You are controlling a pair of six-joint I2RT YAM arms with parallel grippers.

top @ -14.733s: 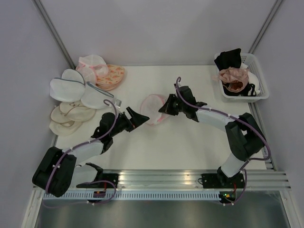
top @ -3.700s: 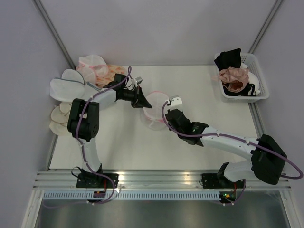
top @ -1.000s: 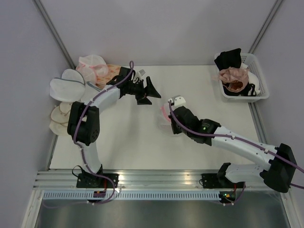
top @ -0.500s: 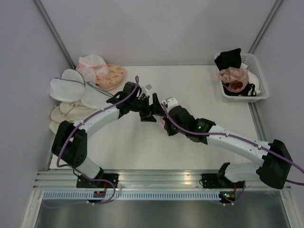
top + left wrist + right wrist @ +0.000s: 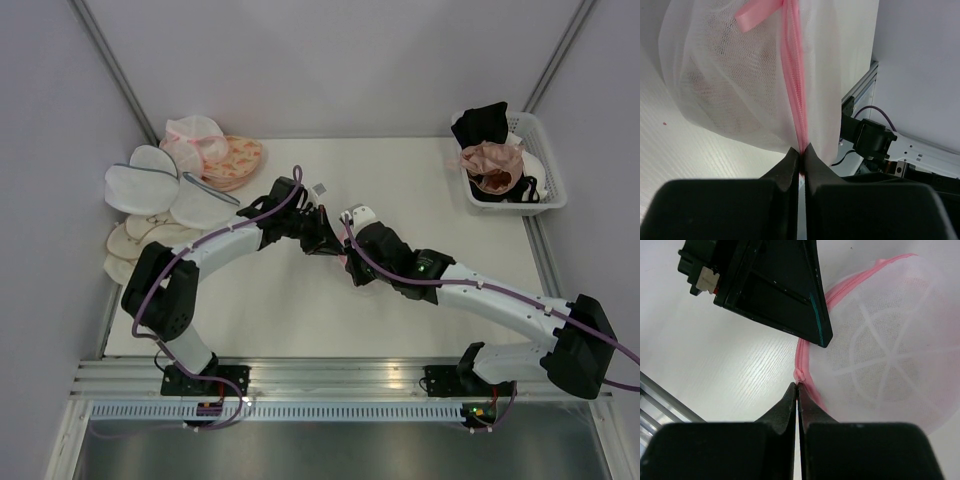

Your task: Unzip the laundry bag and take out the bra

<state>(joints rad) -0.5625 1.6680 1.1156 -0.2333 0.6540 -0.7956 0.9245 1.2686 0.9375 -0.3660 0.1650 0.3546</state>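
Comparing with a second before, I saw that the left arm had moved a short way to meet the right one at the middle. Back then the right arm alone had the laundry bag (image 5: 890, 360), and the left jaws stood apart from it. Now both arms crowded over the bag, which showed from above only as a sliver of pink between them.

On the left wrist view the left jaws were pressed together, their fingertips (image 5: 788, 164) pinching the pink zipper (image 5: 795, 75) where the white mesh gathered. On the right wrist view the right jaws were likewise closed, nipping the small knot at the end of the zipper, with the left finger lying just beside. I could not make out the bra through the mesh.

The counter was pale and plain. At its far left lay a heap of white mesh bags (image 5: 150, 190) and an orange-patterned pouch (image 5: 238, 158). At the far right stood a white basket (image 5: 548, 190) holding a black garment (image 5: 480, 125) and a dusty-pink bra (image 5: 490, 160). Grey walls closed in the space, and a metal rail (image 5: 340, 375) ran along the near edge.
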